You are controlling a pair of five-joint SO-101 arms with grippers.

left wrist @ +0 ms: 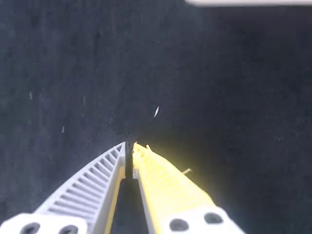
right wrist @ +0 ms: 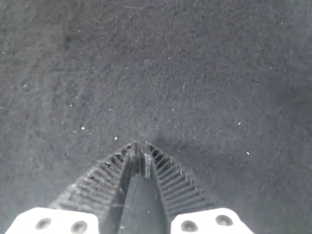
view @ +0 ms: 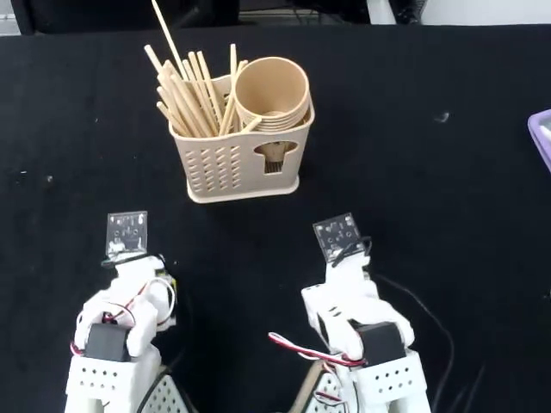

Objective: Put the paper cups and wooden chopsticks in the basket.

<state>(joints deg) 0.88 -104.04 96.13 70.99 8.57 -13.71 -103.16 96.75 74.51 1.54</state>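
With paper cups (view: 272, 84) and chopsticks (view: 182, 95) in the basket (view: 224, 168), your left gripper (left wrist: 129, 148) and right gripper (right wrist: 139, 148) sat closed, empty; seemingly nothing was left to do.

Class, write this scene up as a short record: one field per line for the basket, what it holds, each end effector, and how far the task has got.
basket: beige, slotted, upright on the black table
paper cups: nested stack in the basket, mouths up
wooden chopsticks: standing bundled in the basket, beside the paper cups
left end effector: shut, empty, over bare table
right end effector: shut, empty, over bare table
task status: looks done
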